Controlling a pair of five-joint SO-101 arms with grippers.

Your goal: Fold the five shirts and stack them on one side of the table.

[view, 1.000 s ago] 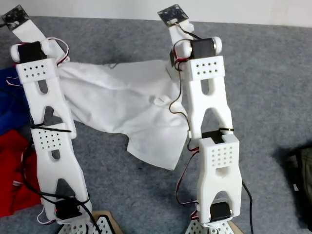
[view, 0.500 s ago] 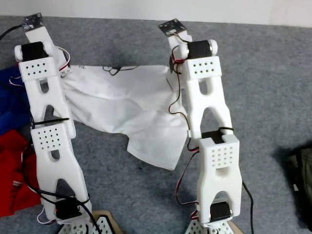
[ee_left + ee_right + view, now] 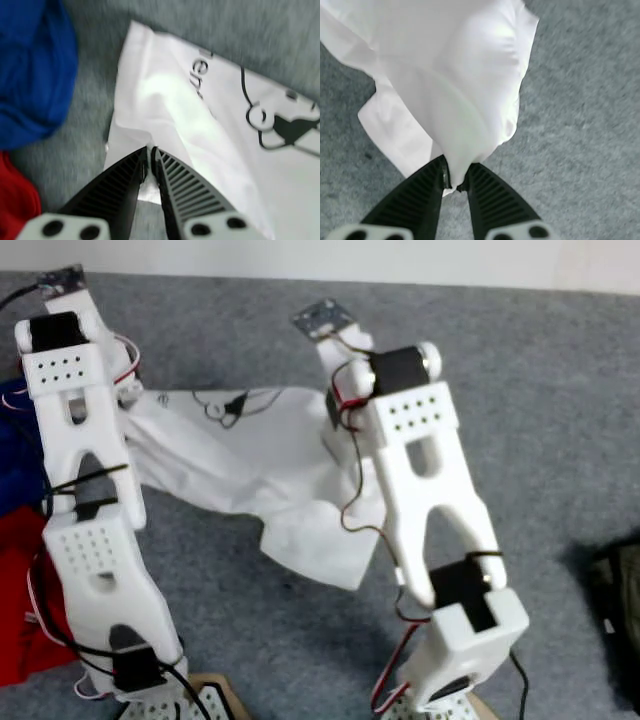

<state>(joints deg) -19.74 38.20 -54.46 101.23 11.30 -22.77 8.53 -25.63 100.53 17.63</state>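
Observation:
A white shirt (image 3: 260, 460) with a black line drawing hangs stretched between the two arms over the grey table. In the left wrist view my left gripper (image 3: 149, 151) is shut on one edge of the white shirt (image 3: 200, 115), near the print. My right gripper (image 3: 454, 172) is shut on a bunched fold of the white shirt (image 3: 455, 75). A loose corner of the cloth (image 3: 320, 550) lies on the table between the arms. A blue shirt (image 3: 30, 70) and a red shirt (image 3: 25, 590) lie crumpled at the left side.
A dark green garment (image 3: 615, 590) lies at the table's right edge. The grey table surface (image 3: 560, 420) stretches bare to the right of the right arm. The pale wall runs along the far edge.
Both grippers have carried the white shirt toward the arm bases, exposing its black print. The right arm has swung left at an angle.

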